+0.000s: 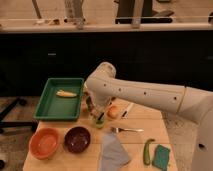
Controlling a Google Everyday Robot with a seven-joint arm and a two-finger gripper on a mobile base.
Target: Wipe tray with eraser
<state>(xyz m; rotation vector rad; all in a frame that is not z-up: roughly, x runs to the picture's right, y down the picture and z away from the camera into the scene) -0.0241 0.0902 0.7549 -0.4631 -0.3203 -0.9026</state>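
Green rectangular plastic tray with raised sides (52,107) sits at the far left of the pale wooden bench (148,119). A long yellow corn-like item (66,93) lies inside it, on the tray floor toward the far wall and apart from the walls.

Your claw (97,114) hangs low over the bench just right of the tray's right wall, beneath the bend of the white arm (145,95). It is shut; you cannot tell from this view whether it is holding anything thin.

Handling, as a judgement: the eraser looks light and stiff, with hard sides that should take a firm pinch. Take it across its short width, from above, and keep the felt face down. The tray is also light and may slide when you press and sweep.

Edges and room:
- The tray walls will stop each stroke; clear the right wall before you descend.
- The tray floor is open around the yellow item, with most room on the near side.
- A small green object (99,122) and an orange round item (113,111) crowd the claw.
- A white-handled brush (127,110) lies just right of those.
- A round orange bowl (44,143) and a dark maroon bowl (77,139) stand near the tray's near wall.
- A grey cloth (113,152) and a teal sponge (161,157) are well apart, at the near right.
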